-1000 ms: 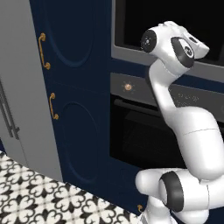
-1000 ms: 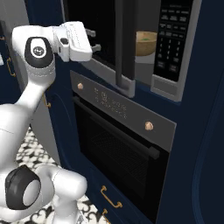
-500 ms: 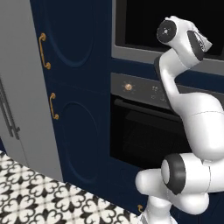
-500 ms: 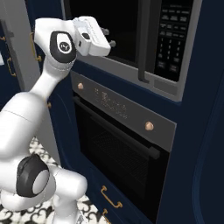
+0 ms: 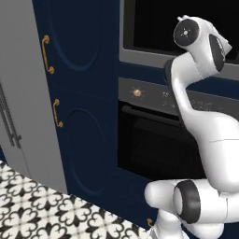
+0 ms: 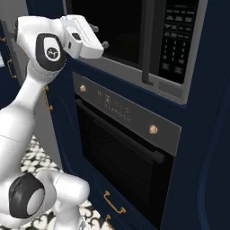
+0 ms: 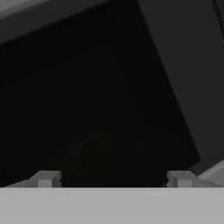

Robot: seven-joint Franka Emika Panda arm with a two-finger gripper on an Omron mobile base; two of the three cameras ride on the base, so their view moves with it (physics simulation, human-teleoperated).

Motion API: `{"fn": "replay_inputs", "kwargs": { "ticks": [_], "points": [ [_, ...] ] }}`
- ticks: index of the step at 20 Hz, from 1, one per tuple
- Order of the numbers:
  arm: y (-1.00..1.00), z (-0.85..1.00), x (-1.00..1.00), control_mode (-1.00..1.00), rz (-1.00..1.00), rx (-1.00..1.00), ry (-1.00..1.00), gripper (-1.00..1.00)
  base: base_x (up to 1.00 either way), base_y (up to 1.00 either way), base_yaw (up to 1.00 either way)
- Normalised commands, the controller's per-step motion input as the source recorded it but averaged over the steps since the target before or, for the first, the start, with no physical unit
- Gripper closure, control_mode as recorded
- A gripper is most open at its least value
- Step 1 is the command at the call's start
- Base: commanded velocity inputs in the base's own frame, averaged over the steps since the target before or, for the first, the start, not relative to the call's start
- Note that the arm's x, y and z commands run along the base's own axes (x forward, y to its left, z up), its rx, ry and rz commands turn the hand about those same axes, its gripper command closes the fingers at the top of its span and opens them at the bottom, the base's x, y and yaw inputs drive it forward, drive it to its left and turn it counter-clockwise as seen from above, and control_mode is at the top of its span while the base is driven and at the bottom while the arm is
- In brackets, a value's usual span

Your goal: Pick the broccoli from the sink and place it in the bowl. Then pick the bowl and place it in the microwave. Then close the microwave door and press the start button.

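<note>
Where the right base view catches the microwave door (image 6: 134, 40) shut — jaws spread, empty.

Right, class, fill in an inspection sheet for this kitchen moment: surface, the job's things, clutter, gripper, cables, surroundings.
Surface: patterned black-and-white floor.
Job's things: microwave with its microwave door shut flat against the frame; black glass, inside cannot be made out. Keypad panel to the right of the door.
Clutter: nothing seen.
Gripper: gripper open, empty, just in front of the door glass.
Cables: nothing seen.
Surroundings: black oven below with copper knobs; navy cabinets with brass handles.
</note>
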Motion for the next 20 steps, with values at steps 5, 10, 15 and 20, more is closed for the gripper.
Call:
{"fn": "replay_inputs", "kwargs": {
  "ticks": [5,10,15,20],
  "points": [
    [0.09,0.01,-1.0,-1.0,0.03,-0.12,-0.02,-1.0,0.0,0.0,0.0],
    [-0.09,-0.18,-1.0,-1.0,0.05,-0.16,0.0,1.0,0.0,0.0,0.0],
    [-0.34,-0.15,-0.84,-1.0,0.03,-0.12,0.01,1.0,0.0,0.0,0.0],
    [-0.47,-0.08,-0.42,-1.0,0.03,-0.06,0.01,1.0,0.0,0.0,0.0]
  ]
}}
